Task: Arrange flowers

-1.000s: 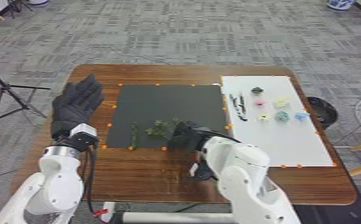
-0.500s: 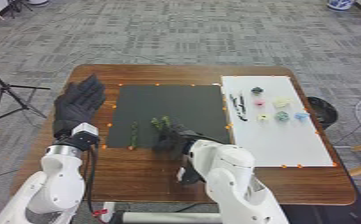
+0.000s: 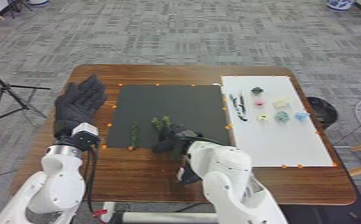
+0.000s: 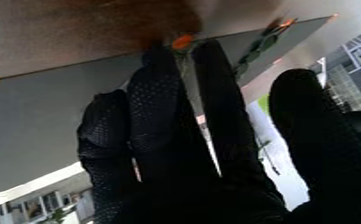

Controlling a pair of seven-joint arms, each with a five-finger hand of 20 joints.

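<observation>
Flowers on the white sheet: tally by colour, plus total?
Dark flower: 1
Pink flower: 1
Yellow flowers: 2, one pale, one brighter
Blue-green flower: 1
Light blue flower: 1
Total on the white sheet: 6

glossy brown wood table [image 3: 141,170]; matt black sheet [image 3: 181,102]

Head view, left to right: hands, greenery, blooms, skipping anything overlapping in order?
Left hand → leafy green stem → right hand → pink bloom → teal bloom → light blue bloom.
</observation>
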